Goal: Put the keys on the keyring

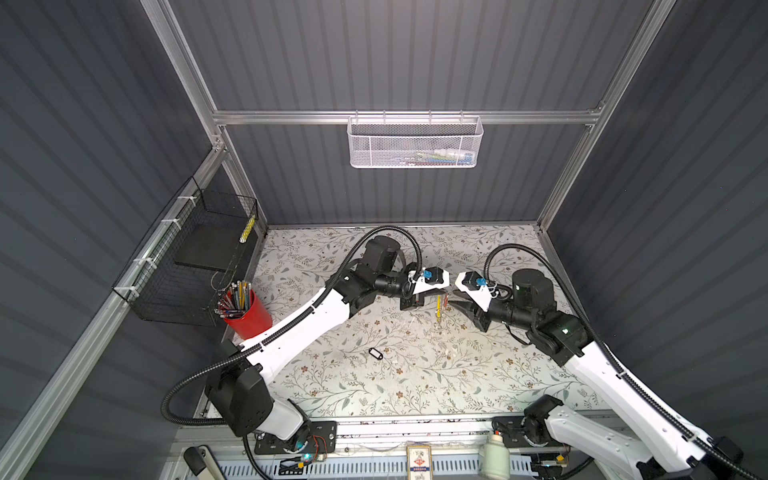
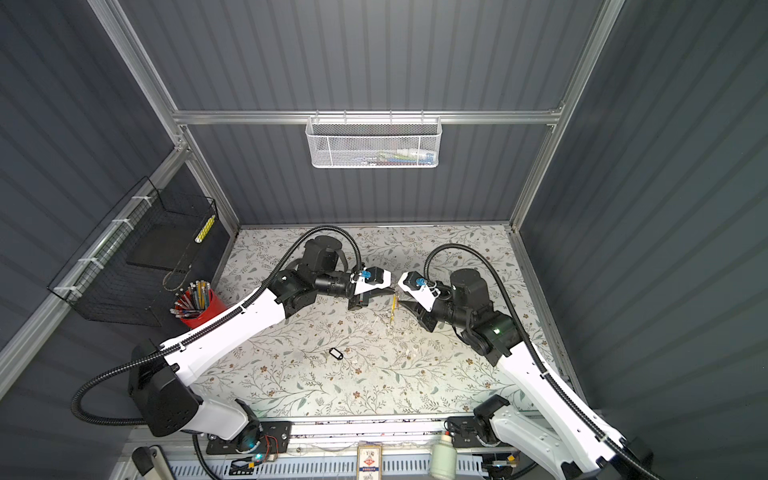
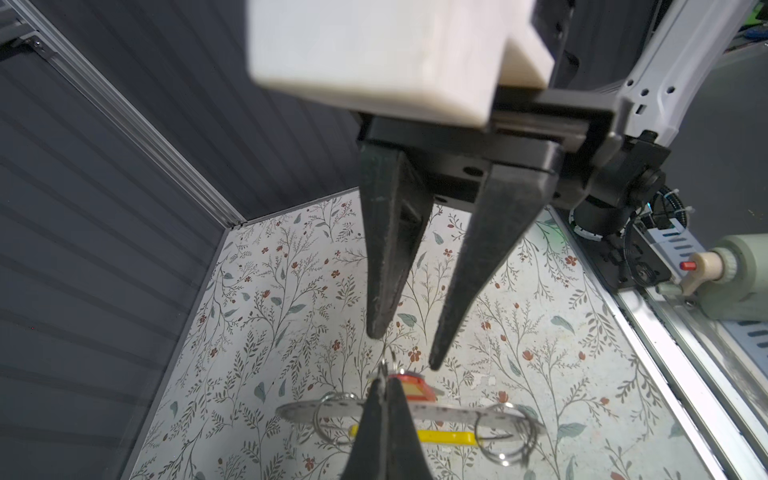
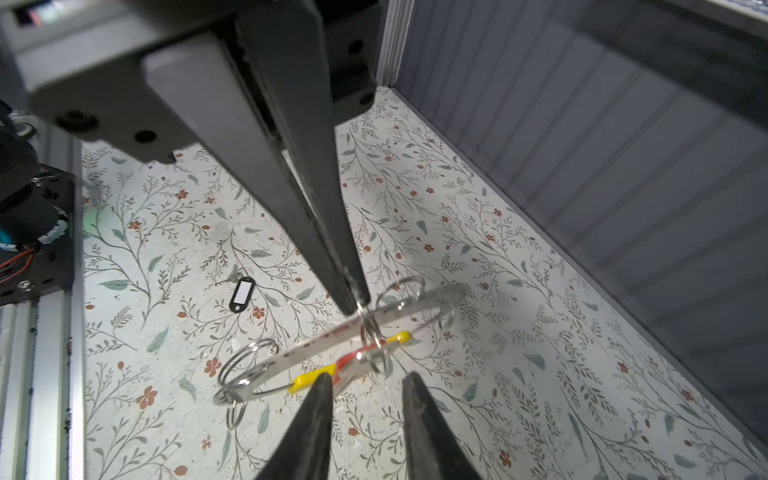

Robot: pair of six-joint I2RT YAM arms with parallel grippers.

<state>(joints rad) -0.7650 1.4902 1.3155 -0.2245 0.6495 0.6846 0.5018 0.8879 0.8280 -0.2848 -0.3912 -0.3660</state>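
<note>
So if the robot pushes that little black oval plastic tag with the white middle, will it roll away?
Probably not: the black oval plastic tag lies flat on the flowery table, so it should slide. It looks small and thin, so likely very light. Its tiny metal key sits on a small ring, so it would probably trail or dangle loosely.

left pincer (image 4: pixel 355 297): clamped tight | right pincer (image 4: pixel 368 375): jaws parted | facing, tips close
</note>
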